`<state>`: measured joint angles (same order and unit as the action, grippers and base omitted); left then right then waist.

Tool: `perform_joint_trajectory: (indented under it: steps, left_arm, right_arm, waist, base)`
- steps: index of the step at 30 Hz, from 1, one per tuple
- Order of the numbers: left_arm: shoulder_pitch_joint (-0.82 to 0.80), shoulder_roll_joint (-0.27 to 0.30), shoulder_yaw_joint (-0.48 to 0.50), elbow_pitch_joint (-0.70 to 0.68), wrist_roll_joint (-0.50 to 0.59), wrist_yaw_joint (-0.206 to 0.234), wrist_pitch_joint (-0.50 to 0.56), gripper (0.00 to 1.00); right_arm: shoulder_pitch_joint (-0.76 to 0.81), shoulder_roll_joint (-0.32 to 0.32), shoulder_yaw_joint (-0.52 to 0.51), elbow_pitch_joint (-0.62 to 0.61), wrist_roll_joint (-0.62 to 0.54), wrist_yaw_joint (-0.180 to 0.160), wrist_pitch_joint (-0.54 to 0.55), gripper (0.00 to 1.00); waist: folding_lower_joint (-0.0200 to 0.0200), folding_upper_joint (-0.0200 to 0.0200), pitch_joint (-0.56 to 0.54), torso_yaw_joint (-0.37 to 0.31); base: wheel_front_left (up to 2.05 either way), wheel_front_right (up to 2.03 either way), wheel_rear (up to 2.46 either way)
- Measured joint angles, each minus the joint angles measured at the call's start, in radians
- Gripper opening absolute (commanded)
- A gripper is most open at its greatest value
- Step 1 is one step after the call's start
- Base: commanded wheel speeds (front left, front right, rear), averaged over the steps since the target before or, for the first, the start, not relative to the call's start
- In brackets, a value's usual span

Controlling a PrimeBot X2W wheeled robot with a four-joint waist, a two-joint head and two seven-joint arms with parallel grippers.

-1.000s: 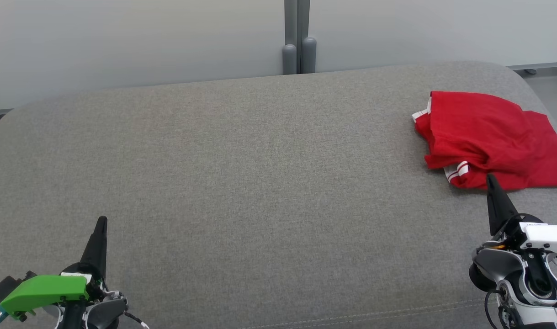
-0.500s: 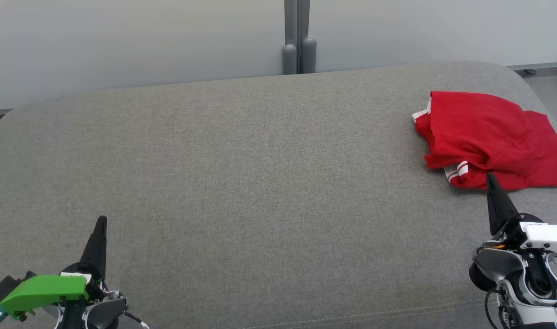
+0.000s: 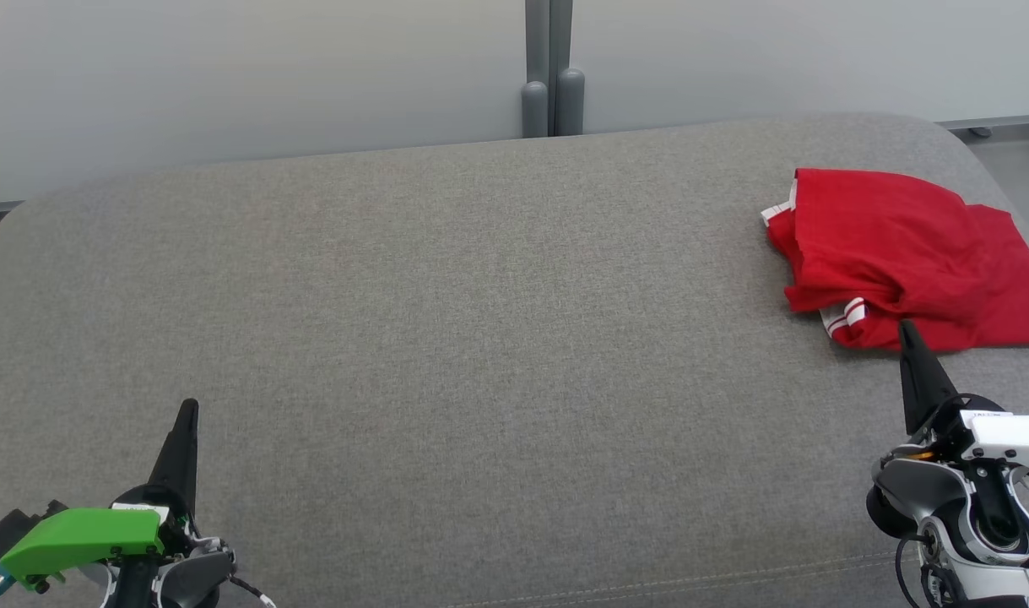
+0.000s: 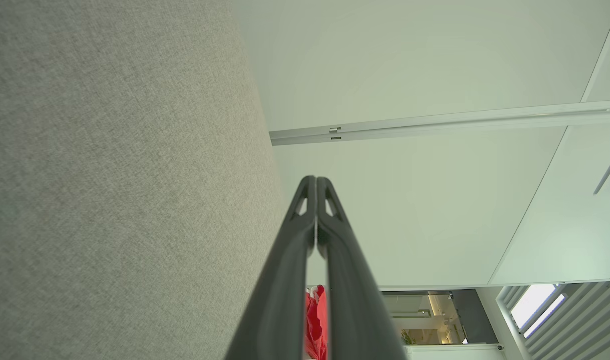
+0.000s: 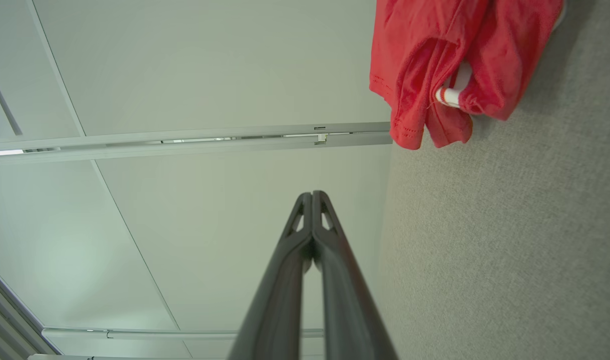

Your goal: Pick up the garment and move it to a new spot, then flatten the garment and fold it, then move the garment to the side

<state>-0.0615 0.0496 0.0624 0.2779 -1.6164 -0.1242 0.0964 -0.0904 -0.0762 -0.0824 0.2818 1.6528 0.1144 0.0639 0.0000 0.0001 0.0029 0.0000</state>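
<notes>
Low at the near edge of the grey cushioned surface (image 3: 446, 338), both arms point their fingers away from the robot. Left gripper (image 3: 188, 410) is clenched and empty, far from the red garment (image 3: 902, 245). Right gripper (image 3: 906, 329), also clenched empty, has its tip just short of the garment's near hem, at the far right.

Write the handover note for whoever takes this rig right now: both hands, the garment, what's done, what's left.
Left hand: shut, empty, near left over the grey cushion.
Right hand: shut, empty, tip close to the red garment, not holding it.
Garment: bunched, not flat, at the cushion's far right.
Done: nothing certain.
Left: pick up, move, flatten, fold, set aside.
</notes>
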Motion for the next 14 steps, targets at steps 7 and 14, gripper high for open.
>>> perform_joint_trajectory:
  steps: [7, 14]
  left_arm:
    - [0.0, 0.0, 0.0, 0.0, 0.0, 0.0, 0.0, 0.0]
    - [0.0, 0.0, 0.0, -0.001, 0.0, 0.0, 0.0, 0.0]
  right_arm:
    - [0.0, 0.001, -0.001, 0.0, 0.0, 0.0, 0.0, 0.0]
    - [0.0, 0.001, -0.002, -0.001, 0.0, 0.0, 0.0, 0.0]
  waist:
    - [0.0, 0.0, 0.0, 0.0]
    - [0.0, -0.0001, 0.0, 0.0]
  base:
    - [0.0, 0.0, 0.0]
    - [0.0, 0.0, 0.0]
